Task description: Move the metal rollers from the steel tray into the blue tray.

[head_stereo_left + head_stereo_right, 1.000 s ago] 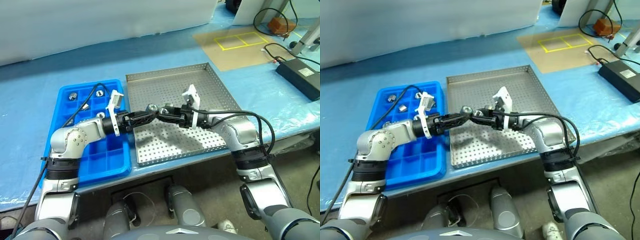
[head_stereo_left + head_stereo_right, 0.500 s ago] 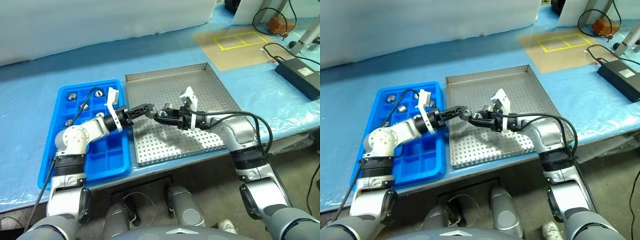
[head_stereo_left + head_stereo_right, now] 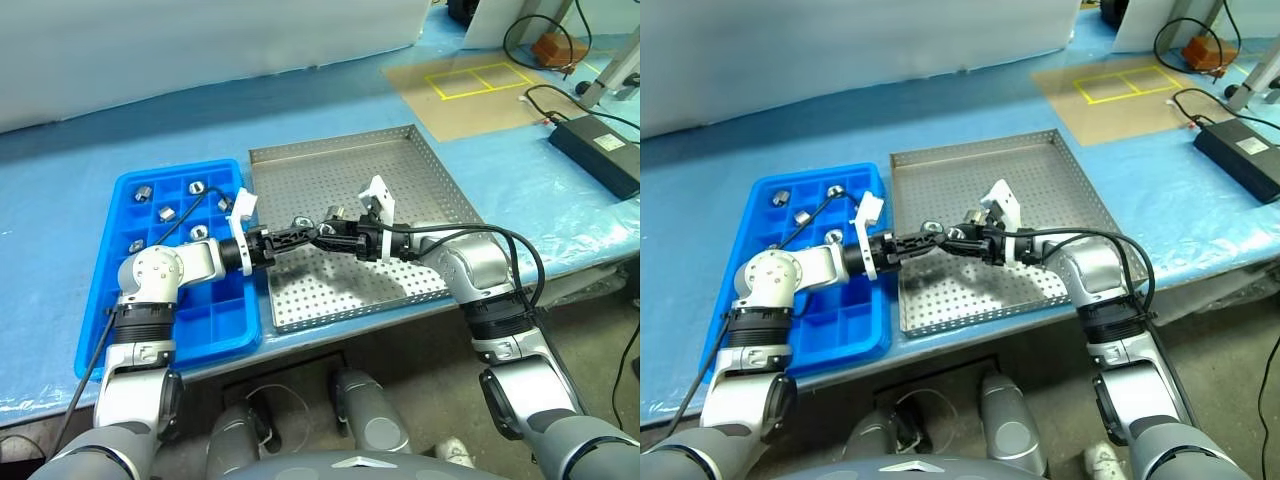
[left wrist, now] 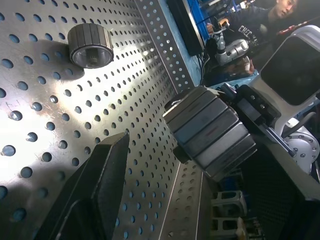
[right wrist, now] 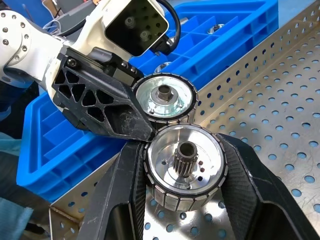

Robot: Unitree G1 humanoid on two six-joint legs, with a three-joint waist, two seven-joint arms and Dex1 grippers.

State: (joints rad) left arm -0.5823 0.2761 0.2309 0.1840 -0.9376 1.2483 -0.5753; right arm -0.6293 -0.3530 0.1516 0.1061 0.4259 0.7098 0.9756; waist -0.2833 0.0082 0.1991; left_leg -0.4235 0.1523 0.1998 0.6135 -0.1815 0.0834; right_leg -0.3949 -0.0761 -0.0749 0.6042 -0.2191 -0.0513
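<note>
Left eye view: several metal rollers [image 3: 167, 212] already in blue tray [image 3: 110, 295]; right gripper [image 5: 182, 200] clamped around another; left gripper [image 3: 297, 236] spread beside it; more left in steel tray [image 3: 425, 180].

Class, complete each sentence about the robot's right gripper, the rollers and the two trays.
1. The right gripper holds a ___ between its fingers.
2. Several rollers already lie in the compartment tray, which is ___.
3. One loose roller lies on the steel tray, whose floor is full of small ___.
Missing words: roller; blue; holes.
</note>
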